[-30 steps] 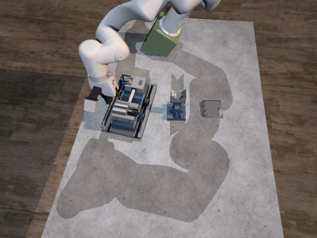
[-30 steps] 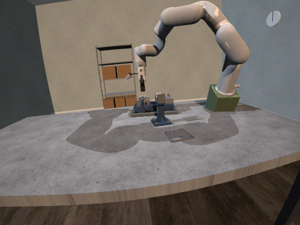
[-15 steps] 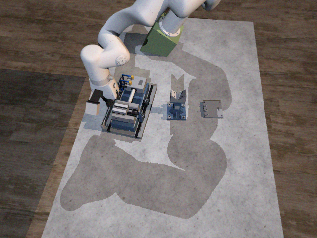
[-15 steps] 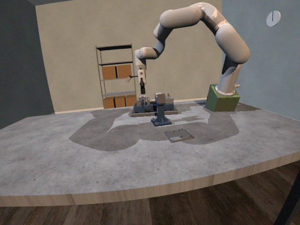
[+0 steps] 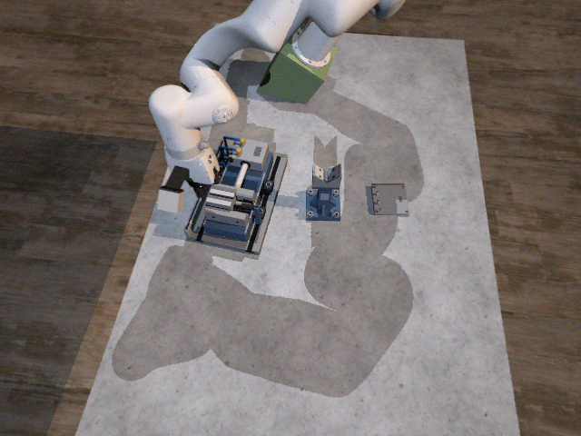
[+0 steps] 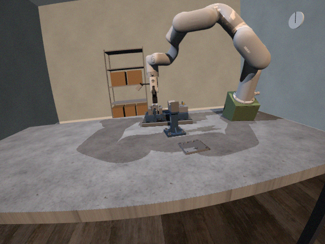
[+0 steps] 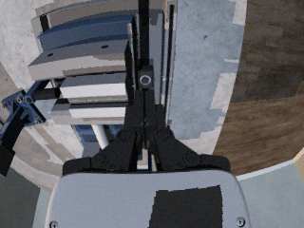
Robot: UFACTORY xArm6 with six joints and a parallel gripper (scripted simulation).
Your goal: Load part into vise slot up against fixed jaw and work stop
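The part (image 5: 221, 197), a light grey block with a darker groove along its top, lies between the jaws of the blue vise (image 5: 234, 202). It also shows in the wrist view (image 7: 95, 101). My gripper (image 5: 201, 189) is shut and empty. It hangs with its fingers pointing down just above the left end of the vise, beside the part's end, as the exterior view (image 6: 155, 99) and the wrist view (image 7: 144, 83) show. I cannot tell whether the fingers touch the part. The infeed plate (image 5: 387, 199) has nothing on it.
The blue V-block (image 5: 324, 192) stands between the vise and the infeed plate. The air cylinder (image 5: 239, 175) with blue fittings sits at the far end of the vise. The arm's green base (image 5: 293, 74) is at the back. The table's left edge is close to the gripper.
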